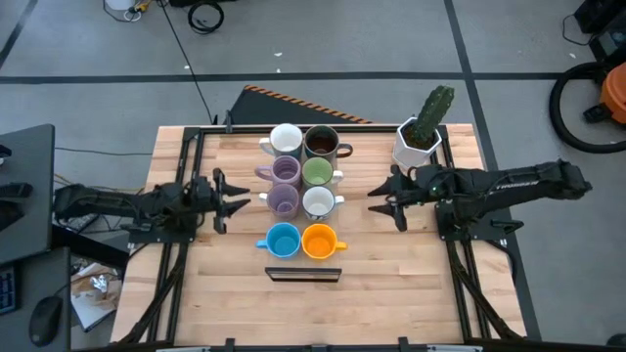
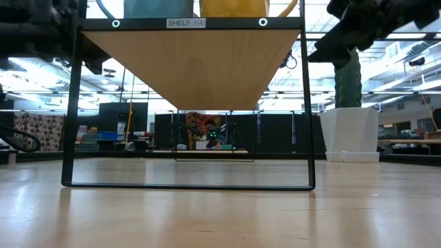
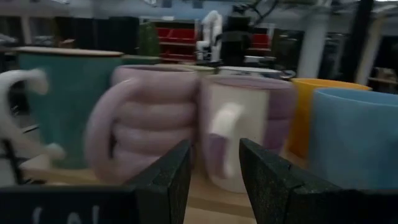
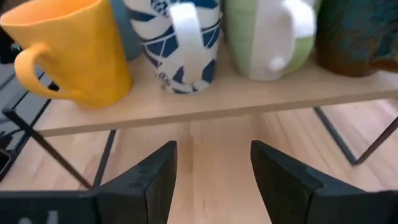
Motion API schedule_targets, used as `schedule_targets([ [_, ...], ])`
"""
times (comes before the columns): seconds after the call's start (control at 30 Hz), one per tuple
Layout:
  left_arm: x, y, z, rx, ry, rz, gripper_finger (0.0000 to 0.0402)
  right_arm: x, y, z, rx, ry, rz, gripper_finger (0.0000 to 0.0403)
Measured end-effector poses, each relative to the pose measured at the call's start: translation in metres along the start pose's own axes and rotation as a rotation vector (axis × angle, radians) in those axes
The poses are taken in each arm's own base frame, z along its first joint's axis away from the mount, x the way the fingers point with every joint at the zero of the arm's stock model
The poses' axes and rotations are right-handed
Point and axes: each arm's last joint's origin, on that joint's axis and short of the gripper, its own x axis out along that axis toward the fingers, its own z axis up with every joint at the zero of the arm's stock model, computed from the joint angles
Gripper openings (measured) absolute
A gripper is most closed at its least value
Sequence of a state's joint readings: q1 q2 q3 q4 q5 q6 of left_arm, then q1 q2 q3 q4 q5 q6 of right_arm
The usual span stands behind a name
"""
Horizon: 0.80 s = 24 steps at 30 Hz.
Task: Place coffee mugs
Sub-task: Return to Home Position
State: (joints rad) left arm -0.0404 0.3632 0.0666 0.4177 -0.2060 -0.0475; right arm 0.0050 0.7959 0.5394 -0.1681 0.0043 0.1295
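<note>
Eight coffee mugs stand on the shelf (image 1: 303, 275) at mid-desk (image 1: 411, 293), in two rows of four running from the shelf's far edge to its labelled near edge.

Left row, far to near: far teal mug (image 1: 286, 138), far lilac mug (image 1: 285, 170), near lilac mug (image 1: 283, 199), blue mug (image 1: 283, 240). Right row, far to near: dark brown mug (image 1: 321, 143), light green mug (image 1: 317, 172), patterned white mug (image 1: 318, 201), orange mug (image 1: 318, 240).

Appearance: all the mugs are upright and mouth-up. The lilac pair has ribbed walls. The patterned mug carries dark blue lines on white, and the green one has a white handle and a white panel behind it. Left-row handles point to the shelf's left edge and right-row handles to its right edge.

Handling (judged): glazed ceramic is rigid, brittle and smooth, so it is liable to slip in a light pinch and to chip if knocked. Each mug is probably fairly light. Neighbours nearly touch, so the outward handle or the exposed rim wall is the best place to take hold.

The left hand (image 1: 238, 200) hovers off the shelf's left edge, fingers spread and holding nothing. The right hand (image 1: 380, 198) hovers off the right edge, also spread and empty. A cactus pot (image 1: 416, 147) stands near the desk's far right corner.
</note>
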Motion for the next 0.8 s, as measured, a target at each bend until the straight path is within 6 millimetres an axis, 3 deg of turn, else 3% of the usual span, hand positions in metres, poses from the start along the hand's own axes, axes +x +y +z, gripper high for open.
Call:
schedule_targets([
  [0.43, -0.016, 0.008, 0.002, -0.071, -0.018, 0.057, 0.0141, 0.001, -0.043, -0.052, 0.076, -0.32, -0.013, 0.021],
  [0.8, -0.026, 0.004, -0.009, -0.116, -0.054, 0.001, 0.0141, -0.003, -0.054, -0.073, 0.087, -0.436, -0.035, 0.021],
])
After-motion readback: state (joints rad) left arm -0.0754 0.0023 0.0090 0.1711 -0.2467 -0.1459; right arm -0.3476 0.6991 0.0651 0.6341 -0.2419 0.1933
